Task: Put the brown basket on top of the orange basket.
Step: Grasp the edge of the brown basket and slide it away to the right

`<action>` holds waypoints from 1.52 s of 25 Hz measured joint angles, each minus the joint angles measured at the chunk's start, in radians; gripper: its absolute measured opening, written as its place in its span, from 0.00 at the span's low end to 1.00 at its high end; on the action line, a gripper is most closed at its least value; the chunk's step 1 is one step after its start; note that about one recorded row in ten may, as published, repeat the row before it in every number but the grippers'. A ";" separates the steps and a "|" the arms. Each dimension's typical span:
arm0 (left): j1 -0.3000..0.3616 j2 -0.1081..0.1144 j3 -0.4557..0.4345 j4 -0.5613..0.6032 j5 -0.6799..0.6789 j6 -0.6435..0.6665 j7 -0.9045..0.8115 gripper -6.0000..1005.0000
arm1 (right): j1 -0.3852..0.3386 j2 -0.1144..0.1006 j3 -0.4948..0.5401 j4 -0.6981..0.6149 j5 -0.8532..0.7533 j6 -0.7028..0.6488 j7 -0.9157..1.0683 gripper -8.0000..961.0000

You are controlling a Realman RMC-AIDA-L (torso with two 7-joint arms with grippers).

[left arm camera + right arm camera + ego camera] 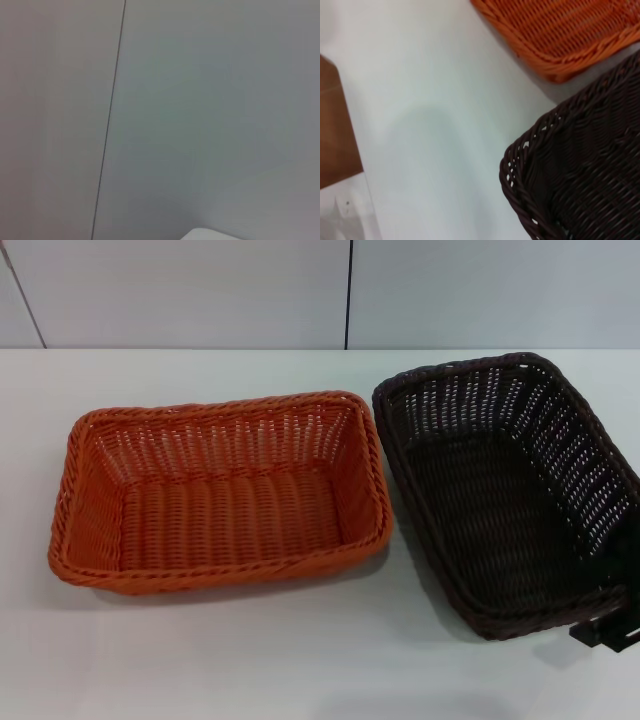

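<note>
Adjoining woven rectangles: orange basket [130,540], brown basket [500,490].

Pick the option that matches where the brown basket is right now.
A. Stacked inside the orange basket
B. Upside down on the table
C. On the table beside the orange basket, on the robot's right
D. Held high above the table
C: in the head view the brown basket sits upright on the white table, to the right of the orange basket, not stacked on it. The right gripper is at its near right corner.
</note>
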 joint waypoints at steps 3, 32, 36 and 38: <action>0.000 0.001 0.001 0.000 0.000 -0.006 0.000 0.79 | 0.020 0.000 -0.032 0.062 -0.032 0.029 -0.007 0.73; -0.007 0.009 -0.005 0.013 0.000 -0.016 0.000 0.79 | 0.033 0.012 -0.126 0.135 -0.109 0.203 0.080 0.35; -0.006 0.009 -0.006 0.020 0.000 -0.016 0.000 0.79 | 0.020 0.013 -0.147 0.085 -0.113 0.228 0.123 0.34; -0.006 0.009 -0.006 0.020 0.000 -0.016 0.000 0.79 | 0.016 0.014 -0.150 0.067 -0.113 0.229 0.130 0.33</action>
